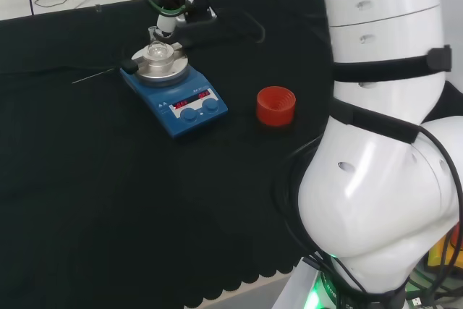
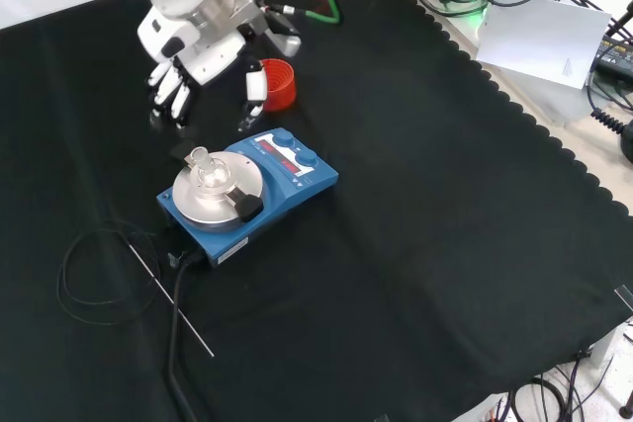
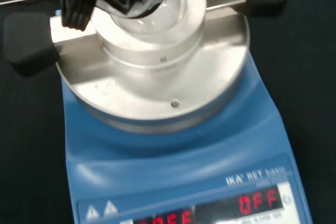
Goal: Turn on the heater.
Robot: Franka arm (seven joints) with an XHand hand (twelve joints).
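The heater (image 1: 179, 100) is a blue box with a round silver plate (image 1: 160, 67), two blue knobs (image 1: 200, 111) and a lit red display on its front panel. A small clear glass flask (image 2: 210, 177) sits on the plate between two black clamps. My hand (image 2: 194, 54) hovers just beyond the heater's plate and flask in the front view, fingers (image 2: 170, 98) hanging straight down, thumb apart, holding nothing. In the head view the hand (image 1: 168, 19) is behind the heater. The wrist view looks down on the plate (image 3: 157, 87) and flask (image 3: 152, 22), with the display's red glow at the picture's edge.
A red ribbed ring stand (image 1: 275, 105) stands on the cloth right of the heater in the head view, close to the thumb in the front view (image 2: 280, 84). A thin metal rod (image 2: 170, 295) and a looped black cable (image 2: 79, 274) lie by the heater's plate end.
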